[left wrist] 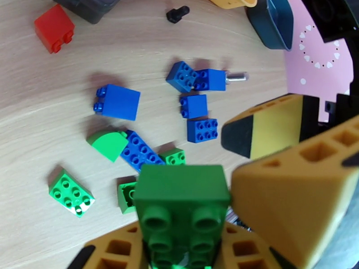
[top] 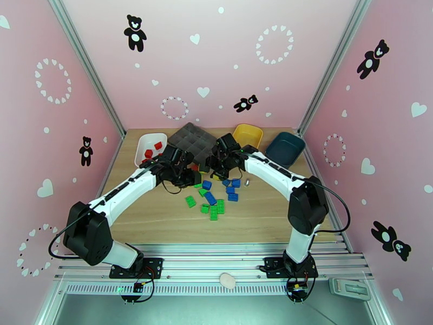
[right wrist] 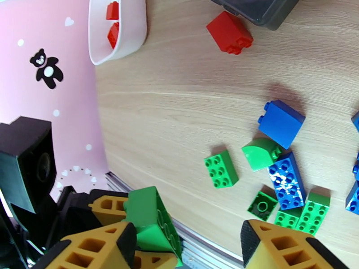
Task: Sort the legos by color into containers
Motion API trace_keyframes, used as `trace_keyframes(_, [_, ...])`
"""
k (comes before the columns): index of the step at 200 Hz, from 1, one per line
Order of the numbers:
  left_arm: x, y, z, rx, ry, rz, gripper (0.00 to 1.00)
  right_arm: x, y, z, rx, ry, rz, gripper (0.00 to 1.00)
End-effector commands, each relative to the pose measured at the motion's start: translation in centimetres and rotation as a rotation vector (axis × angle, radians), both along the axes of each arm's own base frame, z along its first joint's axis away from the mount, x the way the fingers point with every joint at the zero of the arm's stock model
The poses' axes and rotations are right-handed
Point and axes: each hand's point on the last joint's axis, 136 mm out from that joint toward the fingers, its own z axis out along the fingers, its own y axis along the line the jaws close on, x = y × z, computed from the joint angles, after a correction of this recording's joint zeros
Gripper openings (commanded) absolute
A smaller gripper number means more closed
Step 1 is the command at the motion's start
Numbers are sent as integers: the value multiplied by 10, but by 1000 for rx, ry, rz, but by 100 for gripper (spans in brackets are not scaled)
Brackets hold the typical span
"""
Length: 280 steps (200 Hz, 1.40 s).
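Wooden table [top: 157, 220] bears scattered legos [top: 210, 198]; also three bins [top: 248, 135], grey tray [top: 192, 139]

white bin [top: 139, 150], yellow bin [top: 248, 135], teal bin [top: 285, 148], red, green, blue legos [top: 210, 198].

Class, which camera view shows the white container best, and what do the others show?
Top external: the whole white container shows, red legos inside. The right wrist view catches one end, cut by the frame, two red legos visible.
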Motion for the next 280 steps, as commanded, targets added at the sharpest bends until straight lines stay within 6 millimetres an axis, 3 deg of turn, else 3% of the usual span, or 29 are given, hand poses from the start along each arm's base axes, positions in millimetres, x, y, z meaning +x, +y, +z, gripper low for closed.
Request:
trace_keyframes(1, [-5, -21, 25, -86, -37, -91, 23, -4, 10, 16, 72, -6, 7, 63])
trace_keyframes(59, [-9, -31, 36, -124, -28, -140, 23, -10, 18, 10, 83, 20, 35, 61])
trace_keyframes(93, [-9, -29, 33, -113, -25, -125, 23, -10, 20, 11, 99, 39, 19, 46])
trace_keyframes(173, [17, -31, 19, -81, -2, -35, 24, -24, 4, 6, 49, 53, 14, 44])
trace_keyframes(208, [26, -36, 15, -80, 11, -22, 25, -22, 3, 4, 53, 71, 1, 28])
trace_keyframes(229, [32, -38, 14, -81, 10, -16, 31, -17, 3, 5, 64, 78, -14, 22])
trace_keyframes(262, [39, -41, 16, -82, 7, -8, 56, -3, -5, 6, 61, 78, -43, 20])
trace_keyframes(280, [42, -42, 20, -84, -2, -4, 63, 6, -10, 3, 57, 82, -56, 19])
